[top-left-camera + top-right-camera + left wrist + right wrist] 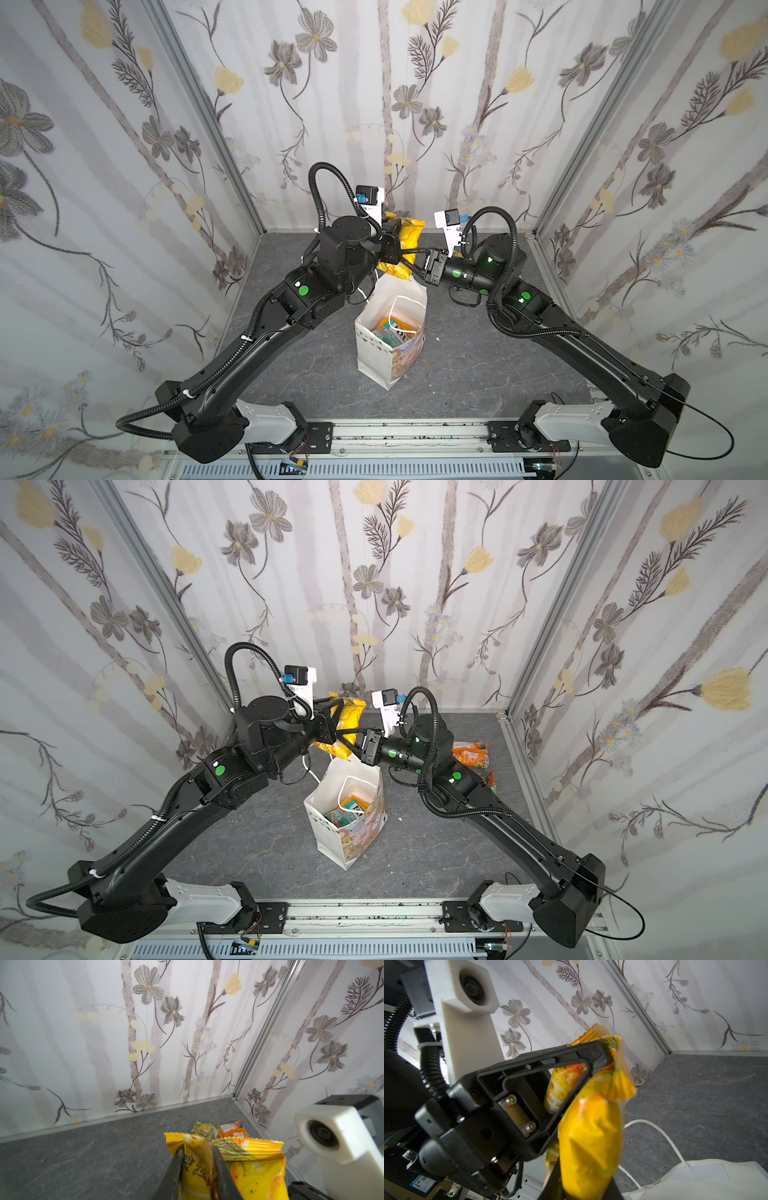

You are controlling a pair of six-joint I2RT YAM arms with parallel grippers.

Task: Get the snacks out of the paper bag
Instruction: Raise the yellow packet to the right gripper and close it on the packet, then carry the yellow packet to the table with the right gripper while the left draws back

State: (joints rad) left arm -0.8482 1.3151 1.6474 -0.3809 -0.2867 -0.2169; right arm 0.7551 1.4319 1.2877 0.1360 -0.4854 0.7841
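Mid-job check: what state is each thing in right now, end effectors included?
mango packet: held aloft between both end effectors.
left end effector: fingers straddle its top edge; grip unclear.
right end effector: shut on mango packet.
paper bag: upright, open, snacks inside.
orange packet: out, lying on table.
green-yellow packet: out, beside the orange one.

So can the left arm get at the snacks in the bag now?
Probably not yet: the bag stands open, but the left gripper is pinching the mango packet, which the right gripper grips too.
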